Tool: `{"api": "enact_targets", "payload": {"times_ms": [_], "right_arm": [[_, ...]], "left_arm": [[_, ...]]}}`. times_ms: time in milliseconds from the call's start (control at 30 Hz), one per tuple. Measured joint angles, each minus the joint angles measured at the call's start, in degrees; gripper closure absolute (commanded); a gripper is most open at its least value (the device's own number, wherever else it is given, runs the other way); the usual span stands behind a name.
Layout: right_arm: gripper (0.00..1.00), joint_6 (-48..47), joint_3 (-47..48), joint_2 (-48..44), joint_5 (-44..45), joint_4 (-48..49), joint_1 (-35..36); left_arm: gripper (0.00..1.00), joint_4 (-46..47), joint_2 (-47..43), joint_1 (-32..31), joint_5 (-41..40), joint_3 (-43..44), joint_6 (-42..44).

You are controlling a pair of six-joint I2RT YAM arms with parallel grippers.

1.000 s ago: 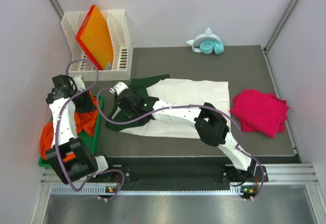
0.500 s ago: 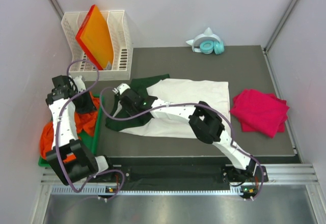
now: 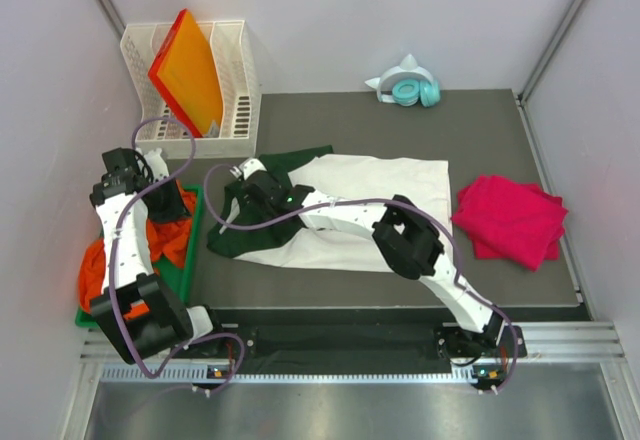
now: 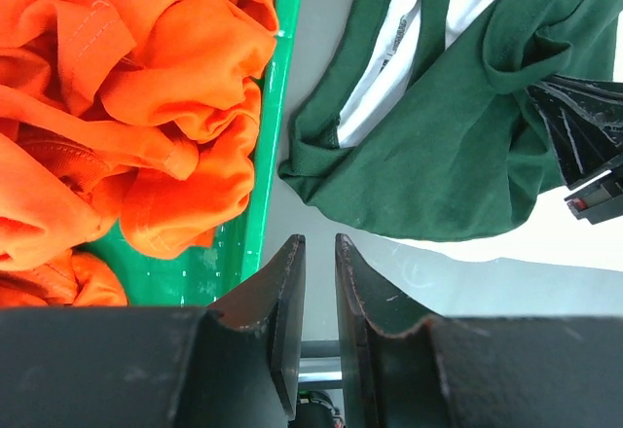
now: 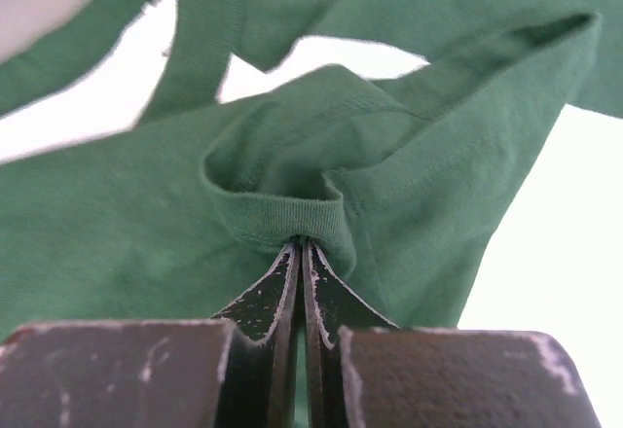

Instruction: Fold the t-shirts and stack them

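- Top view first: the right gripper (image 3: pixel 248 182) is reached way over to the left side of the dark grey table mat (image 3: pixel 480 130). It sits down on the dark green cotton t-shirt (image 3: pixel 240 238), which spreads out under it and back toward the arm bases. Honestly can't tell from up here how its jaws stand.
- A white cotton t-shirt (image 3: pixel 385 185) lies flat behind that gripper, under its arm, and the green one lies over its left end. A folded magenta t-shirt pile (image 3: pixel 510 220) sits well apart, far off to the gripper's right.
- The left gripper (image 3: pixel 178 203) hangs near the right rim of a green plastic tray (image 3: pixel 192 250), with crumpled orange t-shirts (image 3: pixel 165 238) in the tray just beside it.
- At the far edge, well away from both grippers, are a white plastic lattice basket (image 3: pixel 240 80) holding a flat orange board (image 3: pixel 188 70), and teal cat-ear headphones (image 3: pixel 408 90).
- Left wrist view: the fingers (image 4: pixel 284 302) are only a narrow slit apart with nothing between them. The orange shirts are off to their left in the tray. The green shirt is ahead and to the right on the mat, not touching the fingers.
- Right wrist view: the jaws are pinched together on a bunched fold of the green shirt's hemmed edge, right at the tips. Fabric puckers up from the pinch, and white cloth shows beyond and to the right.
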Motion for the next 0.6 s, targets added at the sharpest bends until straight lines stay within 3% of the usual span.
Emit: {"api": "enact_targets", "payload": {"times_ms": [600], "right_arm": [[1.0, 5.33, -12.5, -13.62, 6.91, 4.66, -4.24]], "left_arm": [[0.77, 0.22, 0.0, 0.0, 1.05, -0.79, 0.74]]}}
